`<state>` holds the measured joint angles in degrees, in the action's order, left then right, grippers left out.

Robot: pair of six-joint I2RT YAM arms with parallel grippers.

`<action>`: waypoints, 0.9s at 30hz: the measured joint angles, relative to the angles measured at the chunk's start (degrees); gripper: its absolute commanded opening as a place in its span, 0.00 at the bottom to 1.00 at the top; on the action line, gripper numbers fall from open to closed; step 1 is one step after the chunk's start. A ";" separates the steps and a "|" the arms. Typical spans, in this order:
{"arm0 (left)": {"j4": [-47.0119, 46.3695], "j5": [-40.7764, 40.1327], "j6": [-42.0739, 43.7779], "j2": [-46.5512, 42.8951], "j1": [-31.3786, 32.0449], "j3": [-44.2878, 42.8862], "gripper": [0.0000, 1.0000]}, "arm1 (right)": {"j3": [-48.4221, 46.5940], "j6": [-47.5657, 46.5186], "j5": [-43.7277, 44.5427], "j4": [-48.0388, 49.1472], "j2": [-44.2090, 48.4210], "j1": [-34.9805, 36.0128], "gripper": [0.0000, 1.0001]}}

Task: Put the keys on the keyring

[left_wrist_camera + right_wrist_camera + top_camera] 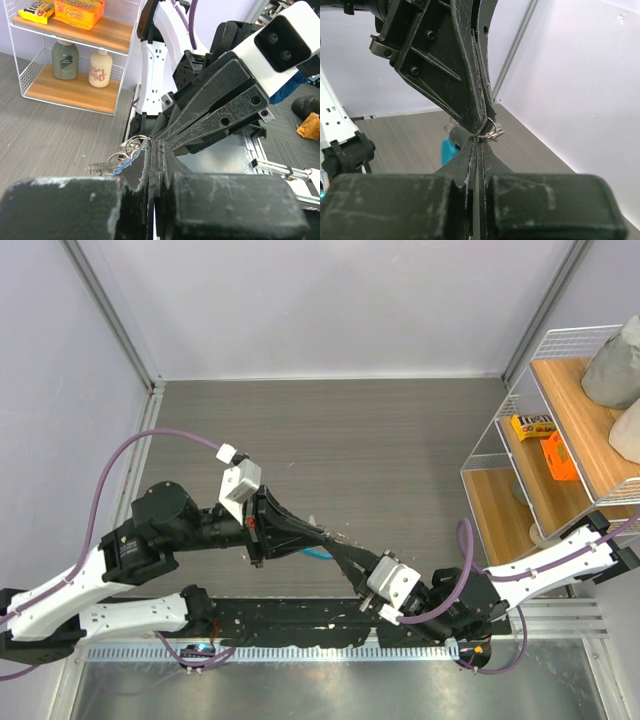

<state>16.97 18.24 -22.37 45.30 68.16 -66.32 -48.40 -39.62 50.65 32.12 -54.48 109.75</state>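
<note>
My two grippers meet tip to tip above the grey table near its front edge. My left gripper (328,537) (152,145) is shut. My right gripper (345,552) (480,140) is shut too and faces it. Both pinch at the same small bundle of silver loops of the keyring (492,131) (131,146), which sticks out where the tips meet. Its light-blue band (318,555) (449,150) hangs just below the tips. Silver keys (100,167) hang off the loops to the side, blurred. What lies between the pads is hidden.
A white wire shelf (500,455) with wooden boards stands at the right, holding yellow and orange boxes (545,440) and two bottles (82,64). An aluminium rail (560,618) and black base plate run along the near edge under the arms. Grey walls close the back and left.
</note>
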 measured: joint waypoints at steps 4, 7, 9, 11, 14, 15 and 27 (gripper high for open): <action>-0.63 -0.04 0.02 0.35 0.00 0.00 0.00 | 0.00 -1.95 1.36 0.63 0.00 0.13 0.06; -0.87 -0.07 0.04 0.44 0.00 0.00 0.00 | 0.00 -2.78 2.03 0.87 0.00 0.17 0.06; -0.92 -0.07 0.02 0.46 0.00 0.00 0.00 | 0.00 -3.43 2.34 0.96 -0.02 0.17 0.06; -0.92 -0.04 0.02 0.55 0.00 -0.02 0.00 | 0.00 -4.11 2.71 1.33 -0.07 0.17 0.05; -0.92 0.31 0.02 0.59 0.00 -0.02 0.00 | 0.00 -6.08 3.58 3.10 -0.44 0.17 0.06; -0.98 0.35 0.02 0.59 0.00 -0.02 0.00 | 0.00 -6.62 3.76 3.58 -0.57 0.17 0.06; -3.32 1.62 -1.07 0.59 0.02 0.02 0.18 | 0.85 -11.19 2.95 9.55 -0.98 0.39 0.06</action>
<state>13.65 19.86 -23.44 45.89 68.18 -66.30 -47.55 -50.81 53.60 41.67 -55.46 110.15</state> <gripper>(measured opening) 0.132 0.062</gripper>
